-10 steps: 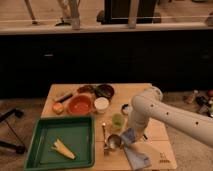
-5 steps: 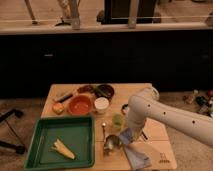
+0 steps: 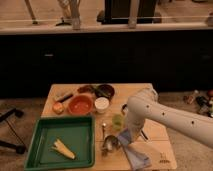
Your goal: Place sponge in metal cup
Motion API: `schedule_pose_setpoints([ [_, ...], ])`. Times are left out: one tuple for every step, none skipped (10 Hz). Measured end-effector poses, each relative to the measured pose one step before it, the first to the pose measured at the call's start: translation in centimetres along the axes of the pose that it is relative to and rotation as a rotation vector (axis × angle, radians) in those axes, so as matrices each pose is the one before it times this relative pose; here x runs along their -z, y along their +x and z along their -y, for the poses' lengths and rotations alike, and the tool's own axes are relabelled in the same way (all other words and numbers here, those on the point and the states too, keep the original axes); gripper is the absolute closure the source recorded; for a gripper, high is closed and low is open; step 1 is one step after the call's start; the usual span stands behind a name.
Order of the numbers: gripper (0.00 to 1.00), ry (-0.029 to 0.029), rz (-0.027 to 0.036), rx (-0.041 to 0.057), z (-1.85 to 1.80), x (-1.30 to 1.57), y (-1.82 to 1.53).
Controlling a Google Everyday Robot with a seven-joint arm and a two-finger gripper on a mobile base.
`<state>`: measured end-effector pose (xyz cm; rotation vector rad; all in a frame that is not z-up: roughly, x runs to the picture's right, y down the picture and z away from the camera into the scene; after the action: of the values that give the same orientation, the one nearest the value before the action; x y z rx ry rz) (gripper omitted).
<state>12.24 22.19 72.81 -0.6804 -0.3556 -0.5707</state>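
Observation:
The metal cup [image 3: 109, 144] stands near the front edge of the wooden table [image 3: 153, 131], right of the green tray [image 3: 35, 145]. My white arm reaches in from the right and bends down, with my gripper [image 3: 123, 137] low over the table just right of the metal cup. A blue-grey cloth-like thing [image 3: 135, 154] lies under and in front of the gripper. I cannot pick out the sponge for certain; it may be hidden by the gripper. A small green thing [image 3: 117, 121] sits just behind the metal cup.
The green tray holds a yellow banana-like thing [image 3: 63, 148]. Behind it stand a red bowl [image 3: 80, 105], a white cup [image 3: 101, 104], a dark bowl [image 3: 105, 91] and an orange thing [image 3: 58, 107]. A spoon [image 3: 103, 129] lies beside the tray. Dark cabinets run behind the table.
My arm has shifted a little to the left, bringing the gripper nearer the metal cup. The metal cup has shifted a little to the left; the other things on the table have not visibly moved.

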Motion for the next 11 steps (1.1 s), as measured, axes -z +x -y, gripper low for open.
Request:
schedule_pose_setpoints([
  [1.0,0.0075,-0.00892,-0.02124,0.12,0.259,1.131],
  [1.0,0.00518,-0.00853,-0.01776,0.134,0.24,1.312],
  [1.0,0.00165,-0.007,-0.01738,0.033,0.239,1.078],
  [1.0,0.00603,-0.00027,-0.00203,0.261,0.26,0.412],
  [1.0,0.00788,0.00195,0.00627,0.347,0.236,0.176],
  [1.0,0.00461,0.0047,0.03127,0.288,0.294,-0.351],
  [1.0,0.00221,0.00101,0.02905,0.31,0.208,-0.571],
  [1.0,-0.00053,-0.00027,0.04665,0.454,0.232,-1.077],
  [1.0,-0.00172,-0.00356,0.05312,0.529,0.362,-1.404],
  [1.0,0.00273,-0.00718,0.04935,0.456,0.482,-1.241],
  [1.0,0.00186,-0.00692,0.03672,0.252,0.392,-0.93],
])
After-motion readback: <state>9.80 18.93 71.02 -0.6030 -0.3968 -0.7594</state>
